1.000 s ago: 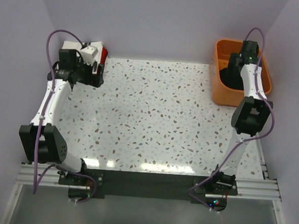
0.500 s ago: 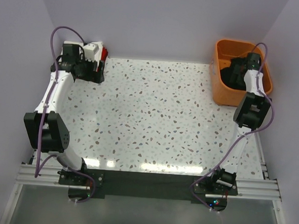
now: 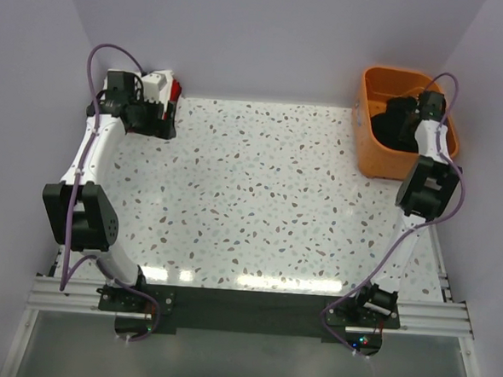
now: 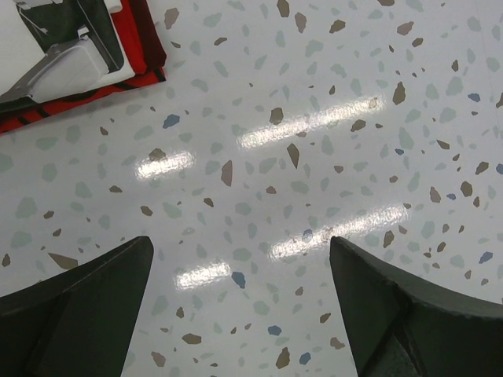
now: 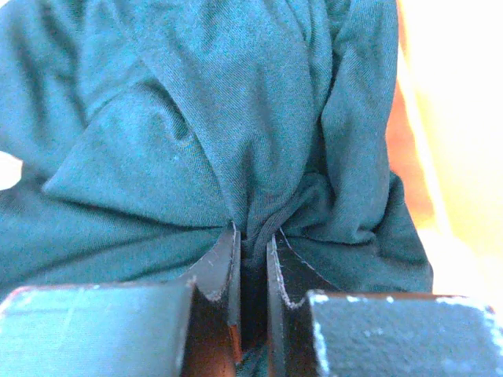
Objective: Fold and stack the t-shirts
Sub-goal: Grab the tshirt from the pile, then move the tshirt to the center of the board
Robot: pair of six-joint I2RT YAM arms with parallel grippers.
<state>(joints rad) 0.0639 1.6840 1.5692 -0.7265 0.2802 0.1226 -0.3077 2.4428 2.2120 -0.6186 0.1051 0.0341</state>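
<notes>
Pinching a fold of dark teal t-shirt (image 5: pixel 236 118) tight w/ R gripper (image 5: pixel 251 236) inside orange basket (image 3: pixel 386 77), far right; holding L gripper (image 4: pixel 241 243) spread wide above speckled table (image 4: pixel 314 157), far left, beside white t-shirt (image 4: pixel 23 39) atop red t-shirt (image 4: pixel 78 98).

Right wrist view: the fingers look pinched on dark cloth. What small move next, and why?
Probably lift the right gripper straight up. Its jaws are shut on a fold of the dark t-shirt, which lies bunched inside the orange basket; it needs to come out onto the table for folding.
</notes>
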